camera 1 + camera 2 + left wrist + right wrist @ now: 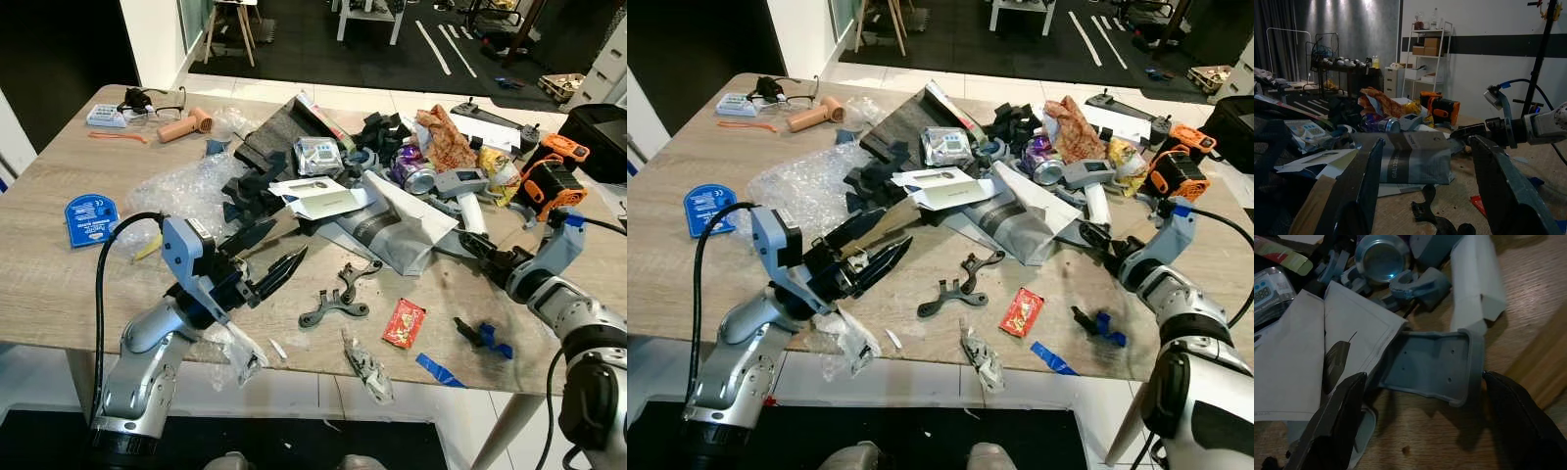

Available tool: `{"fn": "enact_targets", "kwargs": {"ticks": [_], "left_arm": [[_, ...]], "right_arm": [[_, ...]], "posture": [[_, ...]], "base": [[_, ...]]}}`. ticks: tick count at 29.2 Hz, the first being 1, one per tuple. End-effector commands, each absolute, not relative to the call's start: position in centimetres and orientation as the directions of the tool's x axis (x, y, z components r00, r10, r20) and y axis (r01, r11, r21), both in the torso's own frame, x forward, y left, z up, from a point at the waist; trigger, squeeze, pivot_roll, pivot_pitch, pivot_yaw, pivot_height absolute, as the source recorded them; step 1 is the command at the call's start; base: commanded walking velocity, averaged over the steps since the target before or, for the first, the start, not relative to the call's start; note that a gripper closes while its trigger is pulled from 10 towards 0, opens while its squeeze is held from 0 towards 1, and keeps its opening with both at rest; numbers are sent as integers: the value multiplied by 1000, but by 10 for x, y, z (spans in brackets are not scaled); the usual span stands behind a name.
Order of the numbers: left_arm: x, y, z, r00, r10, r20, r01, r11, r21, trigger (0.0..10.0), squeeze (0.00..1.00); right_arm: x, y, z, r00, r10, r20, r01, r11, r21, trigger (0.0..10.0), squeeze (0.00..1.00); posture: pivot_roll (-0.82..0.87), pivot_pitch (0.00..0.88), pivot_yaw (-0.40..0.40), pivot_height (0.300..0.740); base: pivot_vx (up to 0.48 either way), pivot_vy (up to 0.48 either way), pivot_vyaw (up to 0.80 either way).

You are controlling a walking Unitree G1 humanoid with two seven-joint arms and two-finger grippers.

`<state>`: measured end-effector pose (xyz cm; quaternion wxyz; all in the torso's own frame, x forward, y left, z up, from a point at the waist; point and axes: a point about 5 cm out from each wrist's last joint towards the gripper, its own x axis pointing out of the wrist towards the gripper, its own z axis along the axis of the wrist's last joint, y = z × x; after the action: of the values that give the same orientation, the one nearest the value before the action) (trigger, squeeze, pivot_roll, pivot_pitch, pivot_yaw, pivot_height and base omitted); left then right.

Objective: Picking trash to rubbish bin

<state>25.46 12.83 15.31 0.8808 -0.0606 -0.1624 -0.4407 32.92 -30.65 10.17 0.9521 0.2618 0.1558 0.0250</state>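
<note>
Nearest you, your left gripper (277, 271) hovers low over the front of the wooden table (59, 274), its black fingers spread apart and holding nothing. Just beyond lie a black plastic bracket (335, 304) and a small red foil wrapper (403, 322), flat and crinkled, near the front edge. Your right gripper (468, 244) sits at the grey folded paper bag (392, 225), jaws parted over a grey moulded tray (1432, 364). Farther back sit a dented drink can (419, 177) and a crumpled orange snack bag (446, 139).
</note>
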Motion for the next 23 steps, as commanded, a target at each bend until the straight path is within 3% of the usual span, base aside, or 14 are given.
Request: {"fn": "enact_targets", "kwargs": {"ticks": [1, 11, 13, 14, 15, 16, 23], "left_arm": [[254, 130, 148, 559, -772, 302, 799, 600, 53, 10000, 0], [253, 131, 148, 558, -773, 302, 799, 599, 58, 10000, 0], [253, 131, 148, 557, -774, 302, 799, 598, 59, 10000, 0], [253, 131, 148, 556, -774, 302, 800, 598, 59, 10000, 0], [253, 131, 148, 556, -774, 302, 800, 597, 59, 10000, 0], [252, 131, 148, 554, -776, 303, 801, 595, 59, 10000, 0], [251, 131, 147, 547, -782, 299, 806, 588, 65, 10000, 0]], "right_arm": [[326, -304, 94, 948, 132, -290, 41, 853, 521, 10000, 0], [326, -302, 91, 949, 120, -292, 53, 851, 523, 10000, 0], [326, -303, 92, 952, 102, -288, 67, 850, 522, 6784, 0], [326, -304, 92, 954, 95, -285, 71, 850, 521, 3333, 0], [326, -305, 92, 955, 90, -283, 74, 850, 521, 3333, 0], [326, -306, 93, 957, 77, -280, 84, 850, 520, 0, 0], [326, -308, 94, 959, 60, -277, 97, 850, 518, 0, 0]], "posture": [[-80, 0, -53, 740], [-76, 0, -48, 740], [-76, 0, -48, 740], [-76, 0, -48, 740], [-76, 0, -48, 740], [-76, 0, -48, 740], [-76, 0, -48, 740]], "base": [[0, 0, 0], [0, 0, 0], [0, 0, 0], [0, 0, 0], [0, 0, 0], [0, 0, 0], [0, 0, 0]]}}
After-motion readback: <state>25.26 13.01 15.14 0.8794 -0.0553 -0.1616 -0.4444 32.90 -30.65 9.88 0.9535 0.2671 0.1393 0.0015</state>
